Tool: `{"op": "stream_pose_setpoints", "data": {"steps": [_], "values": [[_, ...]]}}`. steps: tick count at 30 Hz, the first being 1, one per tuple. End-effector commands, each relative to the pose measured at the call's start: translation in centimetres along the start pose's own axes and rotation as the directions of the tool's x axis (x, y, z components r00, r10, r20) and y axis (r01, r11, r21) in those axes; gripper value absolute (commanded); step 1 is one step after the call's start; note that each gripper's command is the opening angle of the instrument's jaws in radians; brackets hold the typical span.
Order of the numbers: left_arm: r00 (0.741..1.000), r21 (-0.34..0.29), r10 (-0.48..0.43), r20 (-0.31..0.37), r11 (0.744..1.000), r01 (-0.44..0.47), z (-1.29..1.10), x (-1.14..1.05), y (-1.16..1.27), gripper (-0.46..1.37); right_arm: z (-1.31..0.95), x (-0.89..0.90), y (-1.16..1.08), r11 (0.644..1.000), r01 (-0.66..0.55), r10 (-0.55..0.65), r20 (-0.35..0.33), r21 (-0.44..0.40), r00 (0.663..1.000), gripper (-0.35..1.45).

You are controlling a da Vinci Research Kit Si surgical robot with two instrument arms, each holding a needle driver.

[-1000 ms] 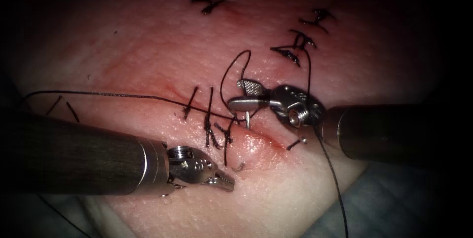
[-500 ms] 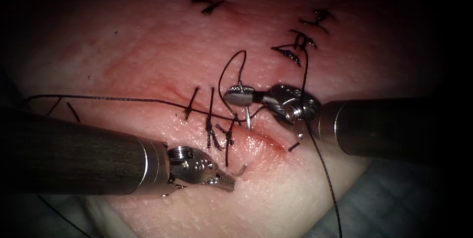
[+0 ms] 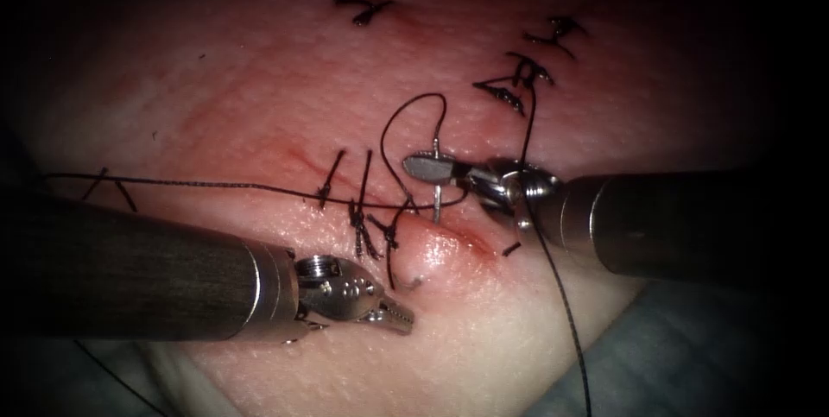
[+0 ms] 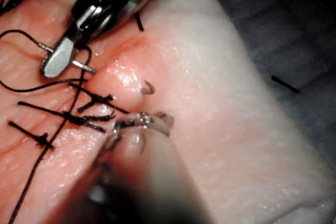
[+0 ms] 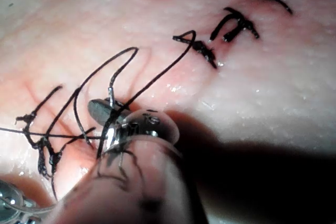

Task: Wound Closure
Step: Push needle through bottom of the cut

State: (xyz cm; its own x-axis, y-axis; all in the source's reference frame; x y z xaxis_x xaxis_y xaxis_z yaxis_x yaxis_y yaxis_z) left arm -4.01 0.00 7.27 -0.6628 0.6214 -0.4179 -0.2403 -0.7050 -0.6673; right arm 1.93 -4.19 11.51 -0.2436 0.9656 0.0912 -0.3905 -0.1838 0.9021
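Steel needle [image 3: 438, 182] is gripped near its swaged end by the right tool [image 3: 429, 167], its tip [image 3: 417, 280] emerging from the tissue [image 3: 484, 331] below the cut [image 3: 449, 231]; nothing is held in the left tool [image 3: 399, 318], jaws together.

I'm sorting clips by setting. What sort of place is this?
Likely a bench suturing practice setup: a slab of tissue on cloth, several finished stitches, the right gripper shut on a curved needle near its tail end, the left gripper holding nothing.
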Motion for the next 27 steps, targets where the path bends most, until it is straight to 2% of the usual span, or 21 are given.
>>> {"op": "stream_pose_setpoints", "data": {"steps": [1, 5, 17, 27], "values": [[1.000, -0.010, 0.001, 0.000, 1.000, -0.001, 0.00, 0.00, -0.01, -0.35, -0.03, -0.05, -0.07, 1.000, -0.030, 0.030, 0.012, 0.003, 0.999, -0.35], [1.000, -0.011, 0.001, 0.000, 1.000, -0.001, 0.00, 0.00, -0.03, -0.35, -0.05, -0.21, -0.19, 0.997, -0.074, 0.073, 0.028, 0.032, 0.997, -0.35], [1.000, -0.011, 0.002, 0.000, 1.000, -0.002, -0.01, -0.01, -0.03, -0.31, -0.10, -0.56, -0.35, 0.986, -0.161, 0.159, 0.062, 0.041, 0.985, -0.35], [1.000, -0.010, 0.001, -0.003, 1.000, -0.001, 0.01, 0.01, -0.03, -0.29, -0.11, -0.80, -0.47, 0.985, -0.162, 0.155, 0.100, 0.065, 0.983, -0.35]]}}
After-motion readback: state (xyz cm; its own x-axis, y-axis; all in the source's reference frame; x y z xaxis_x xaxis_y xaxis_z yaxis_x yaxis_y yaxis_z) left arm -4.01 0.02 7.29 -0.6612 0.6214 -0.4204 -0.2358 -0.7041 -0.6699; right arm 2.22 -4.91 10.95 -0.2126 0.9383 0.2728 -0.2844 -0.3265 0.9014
